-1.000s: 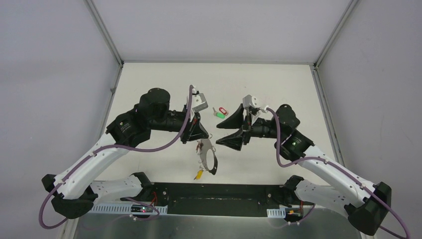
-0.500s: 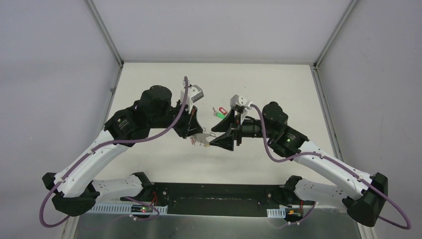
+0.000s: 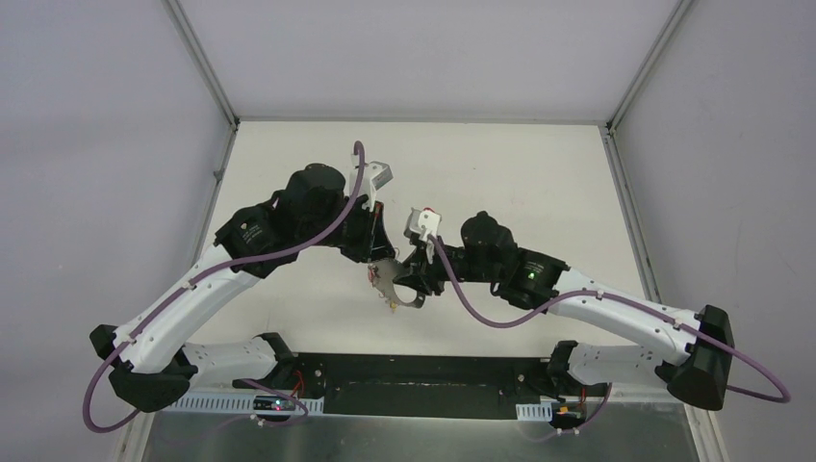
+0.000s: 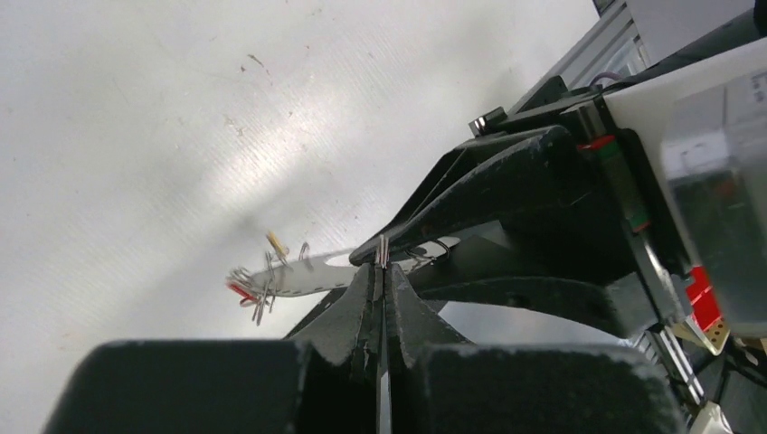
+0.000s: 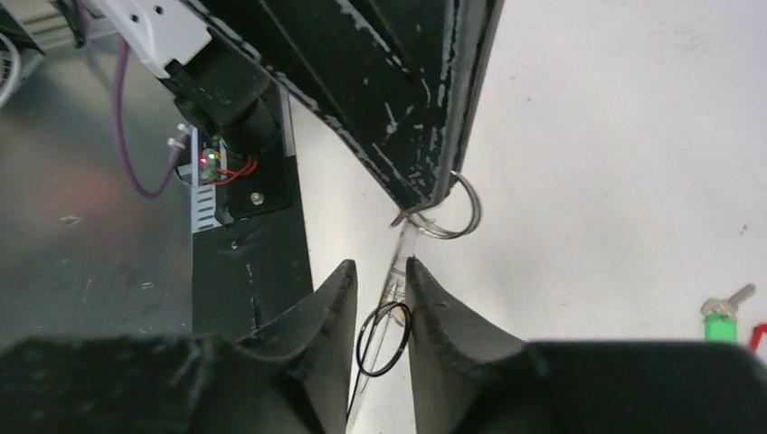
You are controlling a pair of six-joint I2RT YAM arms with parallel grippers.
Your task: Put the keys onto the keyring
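Two arms meet well above the white worktop (image 3: 520, 173), which stretches open from the keyring (image 3: 404, 291) back to the far wall and out to both side rails. The left end effector (image 4: 383, 267) is clamped tight on the keyring's thin wire. The right end effector (image 5: 380, 268) stands narrowly parted around the keyring's edge; contact cannot be told. Keys (image 4: 258, 289) cluster at the keyring's end away from the left fingers. A green-tagged key (image 5: 719, 323) lies well apart from the keyring.
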